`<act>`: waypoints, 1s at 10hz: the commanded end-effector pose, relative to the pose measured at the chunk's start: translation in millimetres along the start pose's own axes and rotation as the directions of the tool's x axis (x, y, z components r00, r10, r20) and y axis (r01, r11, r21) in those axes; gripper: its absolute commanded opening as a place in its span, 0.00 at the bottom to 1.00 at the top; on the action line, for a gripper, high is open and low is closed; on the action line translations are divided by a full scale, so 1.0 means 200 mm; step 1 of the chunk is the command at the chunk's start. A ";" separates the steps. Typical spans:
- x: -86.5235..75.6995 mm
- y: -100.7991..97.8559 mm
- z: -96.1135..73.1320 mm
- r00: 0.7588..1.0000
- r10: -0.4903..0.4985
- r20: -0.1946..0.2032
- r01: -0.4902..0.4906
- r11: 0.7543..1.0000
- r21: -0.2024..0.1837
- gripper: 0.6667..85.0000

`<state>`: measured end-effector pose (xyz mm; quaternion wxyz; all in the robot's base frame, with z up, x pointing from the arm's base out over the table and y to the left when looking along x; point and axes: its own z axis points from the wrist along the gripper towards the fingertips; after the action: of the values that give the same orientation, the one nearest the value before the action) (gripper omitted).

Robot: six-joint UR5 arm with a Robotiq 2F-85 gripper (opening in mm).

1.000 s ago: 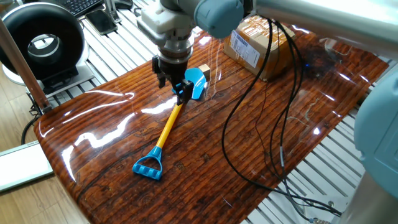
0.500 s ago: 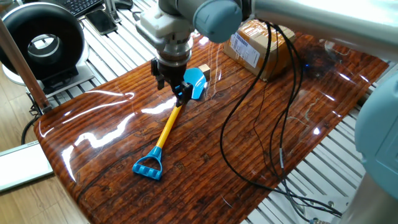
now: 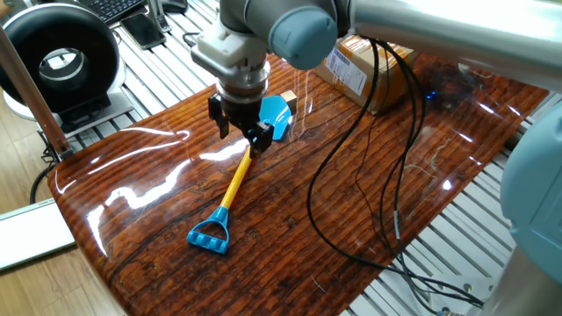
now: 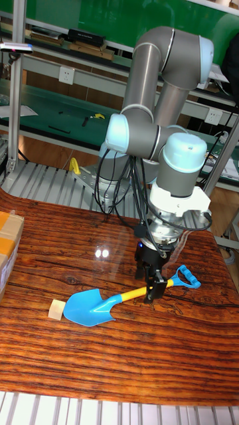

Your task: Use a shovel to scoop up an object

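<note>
Gripper [image 4: 152,289] straddles yellow shaft of shovel [image 4: 99,305] near blade end; fingers do not clamp shaft. Shovel lies flat on table [image 4: 119,358], D-handle behind gripper. Wooden cube [image 4: 57,309] sits just beside blade tip. Risk: blade nudges light cube away instead of under; thin shaft may twist in grasp.

Arm bent over, gripper [image 4: 151,282] pointing down, jaws nearly fully open

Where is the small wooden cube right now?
In the tall fixed view, the wooden cube lies on the table, just left of the shovel blade's tip.
</note>
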<state>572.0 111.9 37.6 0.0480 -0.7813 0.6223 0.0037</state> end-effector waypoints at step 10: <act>-0.05 0.11 0.08 1.000 -0.019 0.019 0.020 0.998 -0.053 0.84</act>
<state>553.1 113.3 23.3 0.0346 -0.7907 0.6109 0.0196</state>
